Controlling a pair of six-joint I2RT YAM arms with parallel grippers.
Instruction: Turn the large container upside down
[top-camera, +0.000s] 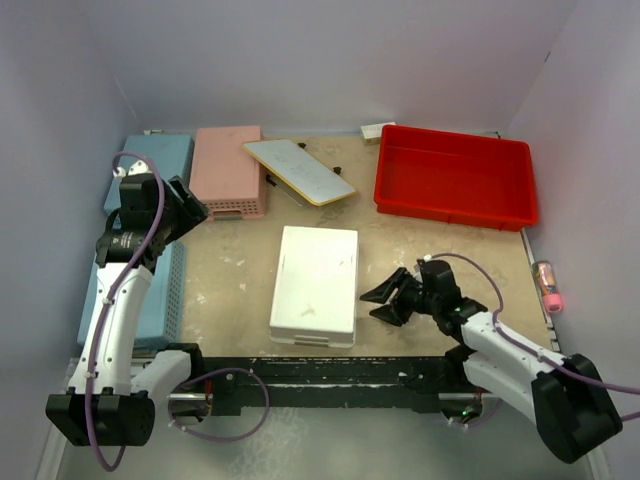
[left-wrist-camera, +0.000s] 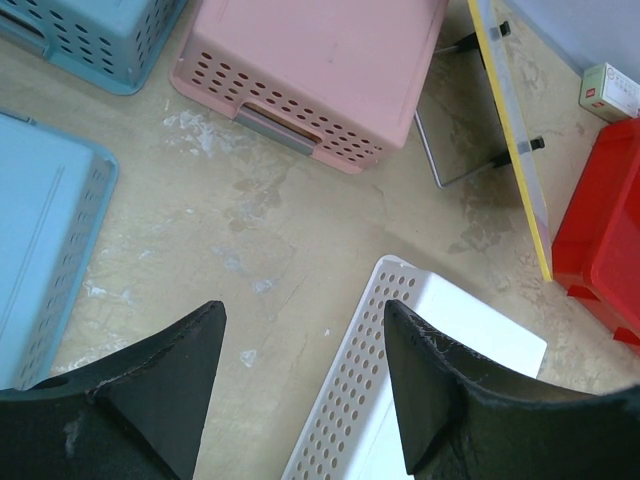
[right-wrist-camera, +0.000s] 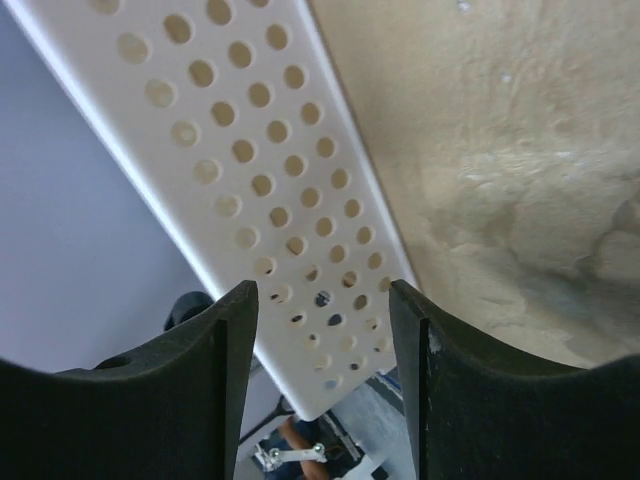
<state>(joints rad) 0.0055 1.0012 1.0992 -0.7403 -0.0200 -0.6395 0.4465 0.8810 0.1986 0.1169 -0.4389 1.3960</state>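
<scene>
Top external view: big bright red rectangular plastic bin (top-camera: 455, 178) is seen open side up, at far right of the table (top-camera: 235, 275). Left gripper (top-camera: 193, 205) and right gripper (top-camera: 380, 303) are held wide apart, empty, the latter just beside an overturned white perforated plastic basket (top-camera: 315, 285).

no text can be read anywhere. a small white box (left-wrist-camera: 612, 90) near the back wall carries a red mark and dark print (too small to make out). faint white lettering on the left arm (top-camera: 128, 240) is likewise illegible.

large container (top-camera: 455, 177) far right — upright
</scene>
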